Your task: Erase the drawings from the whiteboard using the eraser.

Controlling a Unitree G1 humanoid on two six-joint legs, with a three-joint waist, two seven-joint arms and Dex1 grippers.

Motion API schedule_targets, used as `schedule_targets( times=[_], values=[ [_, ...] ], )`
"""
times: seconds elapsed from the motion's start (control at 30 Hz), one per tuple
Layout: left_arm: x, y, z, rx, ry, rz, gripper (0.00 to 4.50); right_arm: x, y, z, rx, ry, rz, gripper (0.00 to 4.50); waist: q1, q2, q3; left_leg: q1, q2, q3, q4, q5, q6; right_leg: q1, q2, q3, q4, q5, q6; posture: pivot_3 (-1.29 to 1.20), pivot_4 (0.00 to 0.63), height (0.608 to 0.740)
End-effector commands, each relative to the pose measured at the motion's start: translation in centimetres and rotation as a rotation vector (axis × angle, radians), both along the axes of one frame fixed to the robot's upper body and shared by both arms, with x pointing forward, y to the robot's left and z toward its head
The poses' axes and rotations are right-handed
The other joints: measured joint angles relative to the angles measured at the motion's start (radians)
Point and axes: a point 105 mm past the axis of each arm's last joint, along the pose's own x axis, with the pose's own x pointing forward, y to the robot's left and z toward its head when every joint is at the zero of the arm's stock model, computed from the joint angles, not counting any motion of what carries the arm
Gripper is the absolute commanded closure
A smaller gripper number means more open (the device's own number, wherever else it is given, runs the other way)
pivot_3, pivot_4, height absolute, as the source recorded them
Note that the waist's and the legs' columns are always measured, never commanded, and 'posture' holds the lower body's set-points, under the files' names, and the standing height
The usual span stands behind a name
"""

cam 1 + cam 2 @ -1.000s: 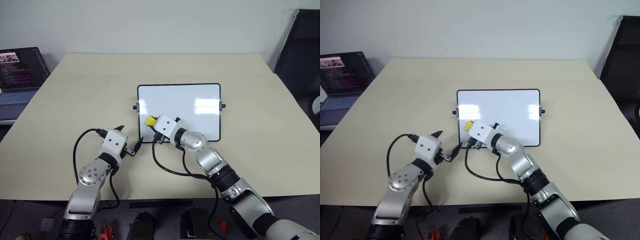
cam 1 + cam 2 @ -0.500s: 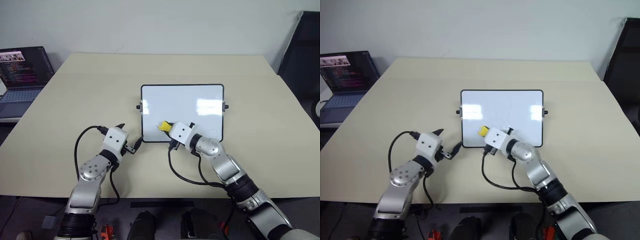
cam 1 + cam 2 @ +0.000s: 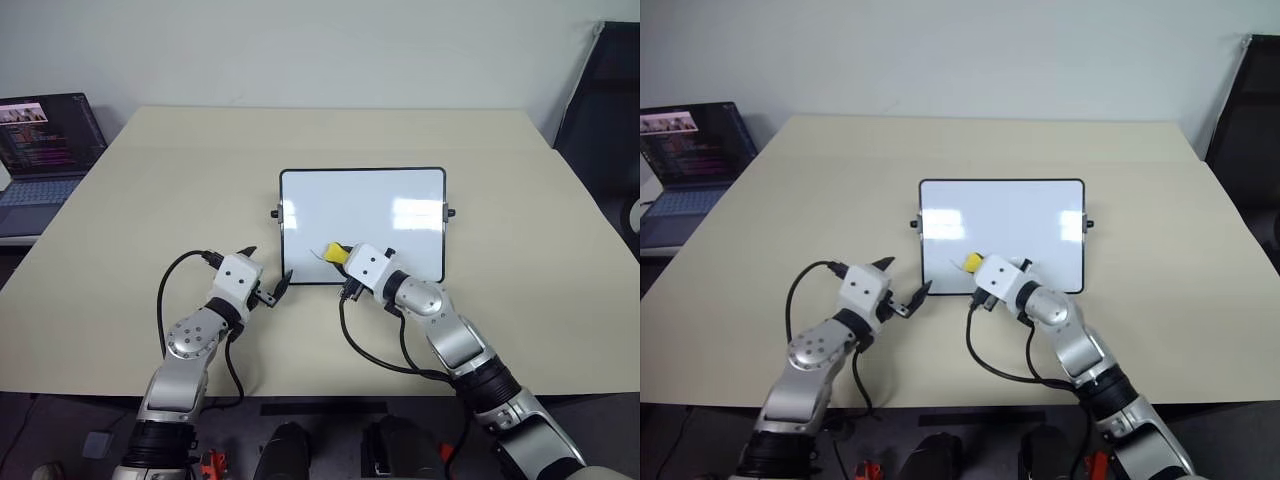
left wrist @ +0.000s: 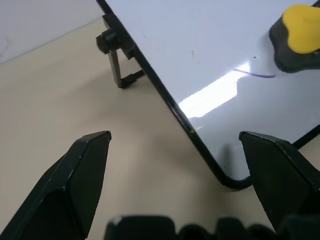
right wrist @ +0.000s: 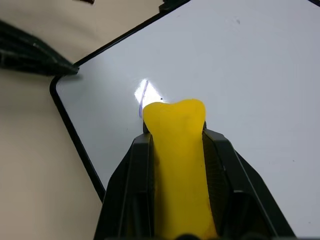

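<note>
Bright, even light; glare patches on whiteboard (image 3: 400, 210).

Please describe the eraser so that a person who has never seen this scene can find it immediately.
On the beige table lies a white whiteboard with a thin black frame. Over its near left part, the right gripper is shut on the eraser, a small block beside a thin purple mark. It is the only bright yellow thing there.

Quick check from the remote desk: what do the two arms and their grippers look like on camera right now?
Both arms are silver-grey metal segments with round joint housings and black bands. Each wrist carries a white boxy block. The left gripper and right gripper each have two black, pointed, wedge-shaped fingers. A black cable loops beside the left forearm; another hangs in a loop under the right wrist.
</note>
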Motion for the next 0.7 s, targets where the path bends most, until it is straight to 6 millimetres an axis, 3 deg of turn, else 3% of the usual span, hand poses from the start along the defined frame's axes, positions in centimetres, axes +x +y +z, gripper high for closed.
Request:
schedule_targets(
  times=[0.03, 0.33, 0.53, 0.7],
  values=[
    [-0.1, -0.2, 1.3, -0.004, -0.056, -0.021, 0.00, -0.3, 1.2, 2.2, 0.069, -0.055, 0.035, 3.48, -0.002, 0.000, 0.000, -0.001, 0.000, 0.000, 0.000, 0.000, 0.000, 0.000, 0.000, 0.000, 0.000, 0.000, 0.000, 0.00, 0.150, 0.740],
    [-0.2, -0.2, 1.2, -0.005, -0.053, -0.017, 0.00, 0.4, 3.3, 3.2, 0.094, -0.072, 0.066, 3.48, -0.005, 0.000, 0.000, -0.001, 0.000, 0.000, -0.001, 0.000, 0.000, -0.001, 0.000, 0.000, -0.003, 0.000, 0.000, 0.00, 0.150, 0.740],
    [-0.2, 0.1, 1.3, -0.005, -0.055, -0.011, 0.00, 0.3, 4.4, 2.8, 0.073, -0.072, 0.093, 3.48, -0.005, 0.000, 0.000, -0.002, 0.000, 0.001, -0.001, 0.000, 0.000, -0.001, 0.000, 0.001, -0.003, 0.000, 0.000, 0.00, 0.150, 0.740],
    [-0.1, 0.6, 1.5, 0.010, -0.059, -0.005, 0.00, 0.1, 4.0, 0.0, -0.076, -0.027, 0.110, 3.48, -0.005, 0.000, 0.000, -0.002, 0.000, 0.000, -0.001, 0.000, 0.000, -0.001, 0.000, 0.000, -0.003, 0.000, 0.000, 0.00, 0.150, 0.740]
  ],
)
